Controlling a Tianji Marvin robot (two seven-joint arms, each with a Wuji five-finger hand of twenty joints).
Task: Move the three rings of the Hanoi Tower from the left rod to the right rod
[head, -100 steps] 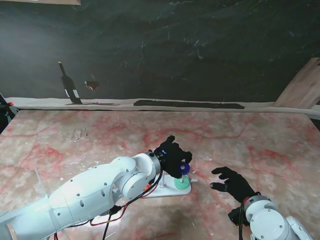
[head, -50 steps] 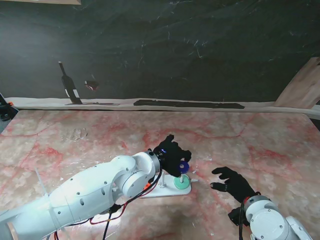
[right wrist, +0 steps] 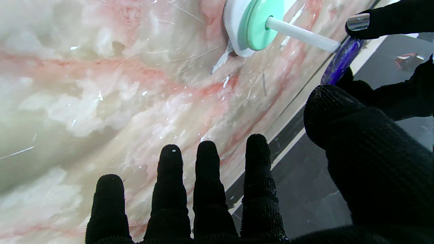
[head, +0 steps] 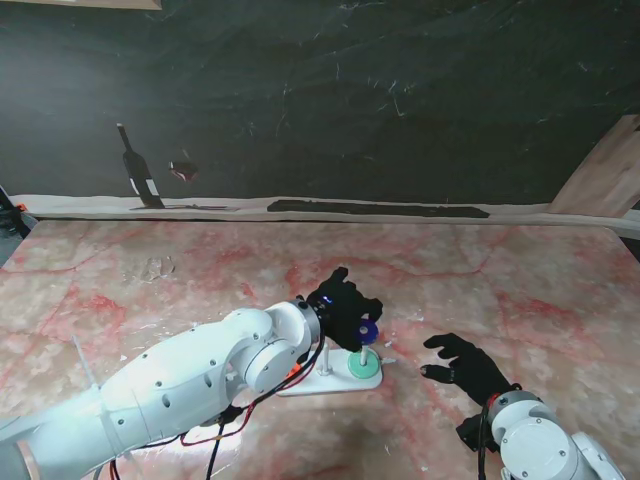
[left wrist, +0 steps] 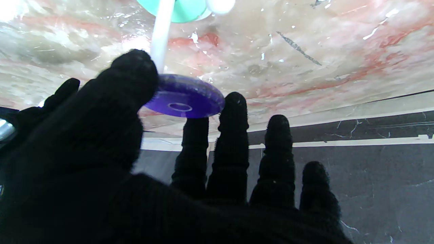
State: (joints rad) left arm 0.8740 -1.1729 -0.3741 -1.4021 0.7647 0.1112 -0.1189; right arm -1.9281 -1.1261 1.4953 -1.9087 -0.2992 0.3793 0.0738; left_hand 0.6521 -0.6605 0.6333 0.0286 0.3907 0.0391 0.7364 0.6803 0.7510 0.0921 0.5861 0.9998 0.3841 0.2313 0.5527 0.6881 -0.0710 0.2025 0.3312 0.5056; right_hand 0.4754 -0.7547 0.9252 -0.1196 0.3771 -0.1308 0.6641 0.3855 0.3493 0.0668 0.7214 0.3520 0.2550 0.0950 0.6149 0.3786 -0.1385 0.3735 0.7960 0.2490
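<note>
Left robot hand (head: 343, 303) pinches the purple ring (head: 368, 335) between thumb (left wrist: 130, 78) and fingertips (left wrist: 234, 108), holding it at the tip of the right rod (right wrist: 301, 34), tilted and not yet threaded. A green ring (head: 362, 366) lies flat at that rod's foot on the white base (head: 310, 383). Right robot hand (head: 462, 366) hovers apart above the marbled bench (head: 500, 280), to the right of the tower, fingers (right wrist: 206, 176) spread and holding nothing. The third ring cannot be made out, but another white rod stands on the base
</note>
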